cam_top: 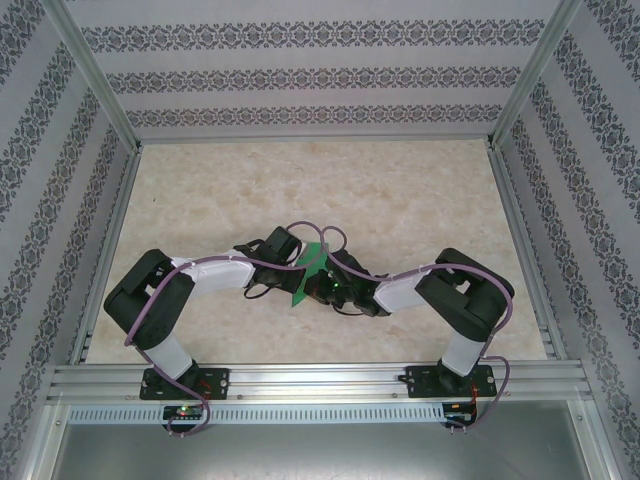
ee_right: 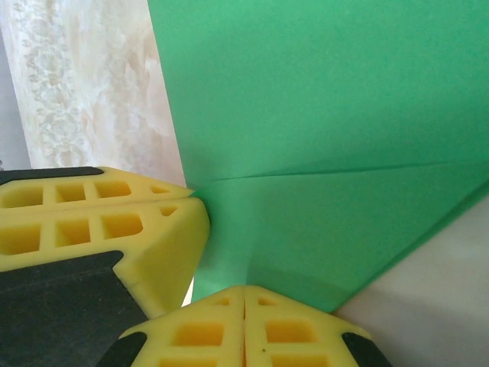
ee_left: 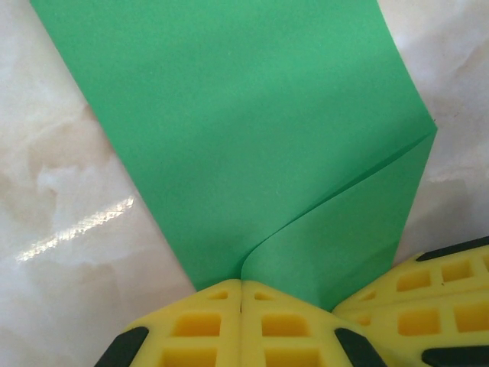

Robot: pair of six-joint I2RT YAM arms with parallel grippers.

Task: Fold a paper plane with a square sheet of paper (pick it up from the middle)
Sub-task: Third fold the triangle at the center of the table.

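Gripping the half-folded green paper [ee_left: 244,130], my left pincer [ee_left: 241,297] and right pincer [ee_right: 244,304] clamp its 6 o'clock edge side by side; it stretches toward 12 o'clock.

A beige marble-patterned table [cam_top: 400,190] fills the middle of the frame. Wallpapered walls [cam_top: 300,75], with grey ornamental bands on white, close the top and both sides, edged by aluminium posts [cam_top: 92,75]. An aluminium rail [cam_top: 320,378] crosses the lower frame. Soft glare [ee_left: 76,225] streaks the table at lower left.
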